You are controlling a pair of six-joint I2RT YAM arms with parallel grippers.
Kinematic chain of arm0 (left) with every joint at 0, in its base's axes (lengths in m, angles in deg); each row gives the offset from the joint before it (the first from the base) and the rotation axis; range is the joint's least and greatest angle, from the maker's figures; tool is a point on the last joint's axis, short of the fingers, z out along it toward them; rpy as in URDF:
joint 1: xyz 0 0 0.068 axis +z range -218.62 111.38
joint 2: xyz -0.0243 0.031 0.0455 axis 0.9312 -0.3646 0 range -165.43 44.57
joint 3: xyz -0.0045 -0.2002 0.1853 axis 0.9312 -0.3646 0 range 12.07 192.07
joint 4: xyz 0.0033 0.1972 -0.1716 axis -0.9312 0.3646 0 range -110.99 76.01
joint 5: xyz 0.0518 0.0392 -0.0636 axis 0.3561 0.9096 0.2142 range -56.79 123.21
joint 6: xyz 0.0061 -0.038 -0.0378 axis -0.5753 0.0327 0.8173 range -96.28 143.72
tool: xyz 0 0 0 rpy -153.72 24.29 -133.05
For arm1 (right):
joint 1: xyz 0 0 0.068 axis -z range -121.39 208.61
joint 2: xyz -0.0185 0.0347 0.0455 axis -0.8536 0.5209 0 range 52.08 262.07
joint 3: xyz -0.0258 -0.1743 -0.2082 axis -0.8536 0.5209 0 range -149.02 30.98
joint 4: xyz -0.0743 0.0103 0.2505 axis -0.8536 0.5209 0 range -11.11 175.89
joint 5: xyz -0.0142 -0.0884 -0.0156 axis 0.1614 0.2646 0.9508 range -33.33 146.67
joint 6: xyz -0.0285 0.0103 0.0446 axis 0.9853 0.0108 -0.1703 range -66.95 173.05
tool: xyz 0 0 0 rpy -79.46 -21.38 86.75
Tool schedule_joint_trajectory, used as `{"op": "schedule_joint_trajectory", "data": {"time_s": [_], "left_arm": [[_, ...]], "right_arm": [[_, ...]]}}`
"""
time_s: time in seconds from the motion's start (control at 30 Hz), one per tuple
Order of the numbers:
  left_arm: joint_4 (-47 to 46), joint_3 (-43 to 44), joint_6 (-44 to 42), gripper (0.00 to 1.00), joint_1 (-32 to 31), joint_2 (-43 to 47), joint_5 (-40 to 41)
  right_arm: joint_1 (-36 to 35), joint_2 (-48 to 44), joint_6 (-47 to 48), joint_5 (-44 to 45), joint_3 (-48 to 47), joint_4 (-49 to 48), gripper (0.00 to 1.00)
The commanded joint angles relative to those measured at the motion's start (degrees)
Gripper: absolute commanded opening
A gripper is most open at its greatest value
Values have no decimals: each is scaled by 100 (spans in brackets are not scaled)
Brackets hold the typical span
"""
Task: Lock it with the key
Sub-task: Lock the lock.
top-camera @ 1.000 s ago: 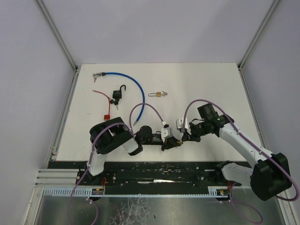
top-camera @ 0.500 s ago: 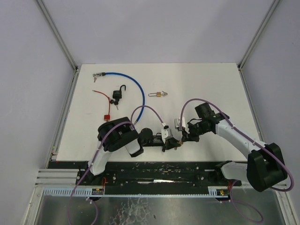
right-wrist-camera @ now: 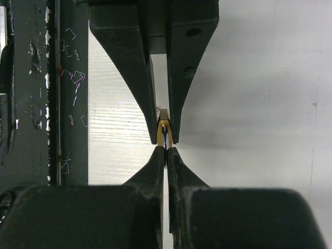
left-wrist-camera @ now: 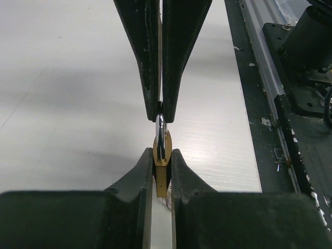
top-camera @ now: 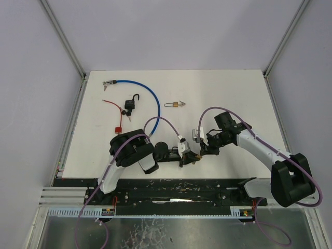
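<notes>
Body of padlock (left-wrist-camera: 161, 179) — mostly out of sight between left gripper (left-wrist-camera: 162, 154) fingers (left-wrist-camera: 132, 179)

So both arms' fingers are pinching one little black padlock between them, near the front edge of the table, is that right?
Not quite. The padlock they pinch is brass, not black; the left wrist view shows it. The left fingers clamp its body, the right fingers its shackle, near the front edge of the table.

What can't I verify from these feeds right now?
- Keyhole of the padlock: hidden in both wrist views by the left end effector clamping the body.
- Silver shackle in the right end effector: seen only edge-on.
- Top view: padlock too small, covered by both end effectors.
</notes>
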Motion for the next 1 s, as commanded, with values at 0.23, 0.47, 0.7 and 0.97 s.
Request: {"op": "schedule_joint_trajectory", "data": {"time_s": [0.23,0.47,0.7,0.97], "left_arm": [[-340,38,-363,0,1,-239,499],[-348,8,-400,0,2,-227,473],[-349,-15,-435,0,14,-234,515],[-358,-45,-334,0,45,-182,540]], "right_arm": [[-212,353,-79,-23,76,148,0],[-350,714,-87,356,69,135,0],[-527,1056,-292,752,37,149,0],[-592,1128,-565,835,-179,144,0]]}}
